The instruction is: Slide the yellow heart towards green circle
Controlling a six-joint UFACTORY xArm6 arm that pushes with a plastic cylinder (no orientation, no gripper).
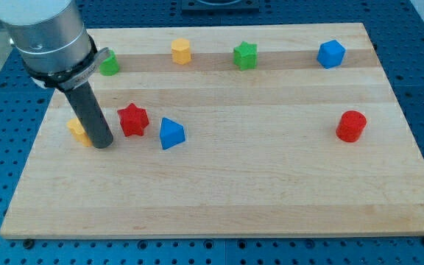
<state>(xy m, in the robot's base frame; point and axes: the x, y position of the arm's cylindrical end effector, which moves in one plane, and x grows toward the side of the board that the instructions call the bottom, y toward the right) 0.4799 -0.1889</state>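
My tip (102, 145) sits touching the yellow heart (77, 129) (partly hidden, on the view's left of the rod); it grips nothing; the green circle (110, 65) lies toward the view's top.

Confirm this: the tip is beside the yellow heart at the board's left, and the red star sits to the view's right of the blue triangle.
Not quite. In the camera view the red star sits to the view's left of the blue triangle. The rest holds: my tip is beside the yellow heart at the board's left.
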